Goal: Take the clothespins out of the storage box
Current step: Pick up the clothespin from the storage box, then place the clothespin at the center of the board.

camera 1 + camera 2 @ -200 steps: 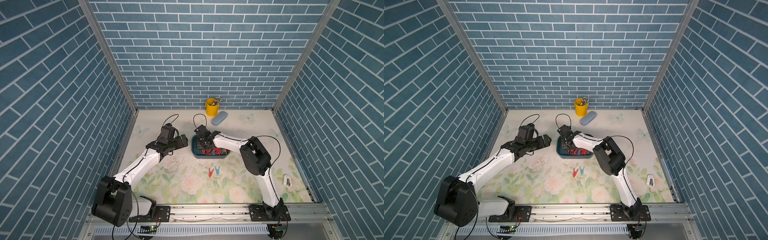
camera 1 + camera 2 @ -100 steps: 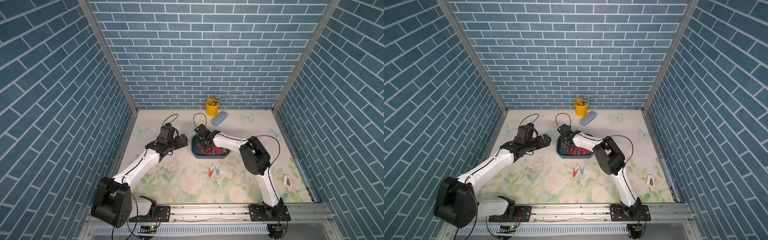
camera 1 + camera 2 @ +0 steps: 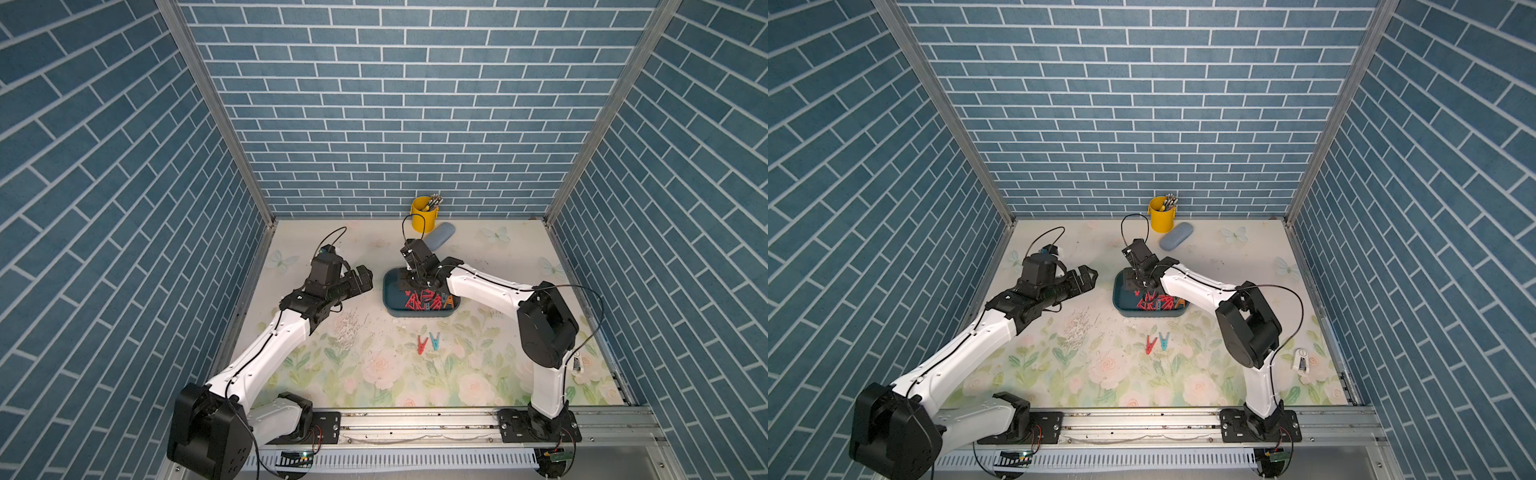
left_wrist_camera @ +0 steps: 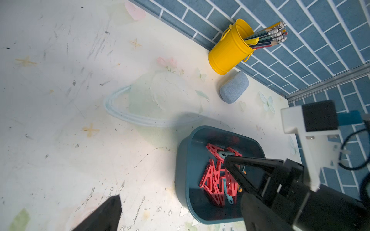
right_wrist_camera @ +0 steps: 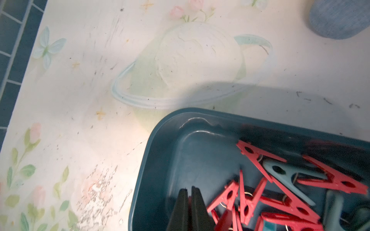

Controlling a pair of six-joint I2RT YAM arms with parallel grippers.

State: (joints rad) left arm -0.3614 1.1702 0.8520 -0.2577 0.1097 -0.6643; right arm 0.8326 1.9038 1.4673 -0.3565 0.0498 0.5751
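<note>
**A:** What are you seeing?
**B:** One glossy, rounded teal box (image 3: 419, 314) is sitting mid-mat (image 3: 374, 374). My left gripper (image 3: 1086, 279) is gaping beside it, empty. My right gripper (image 5: 188, 190) is pinching shut inside; whether it's gripping anything, I can't tell. A-shaped plastic pins (image 3: 424, 301) are lying heaped there, with two outside: red pin (image 3: 422, 345), teal pin (image 3: 434, 341).

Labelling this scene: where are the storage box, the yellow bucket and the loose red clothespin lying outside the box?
storage box (image 4: 188, 170): left wrist view, bare inner wall.
yellow bucket (image 4: 228, 54): left wrist view, outer side wall.
loose red clothespin (image 3: 422, 345): in a top view, its middle.
</note>
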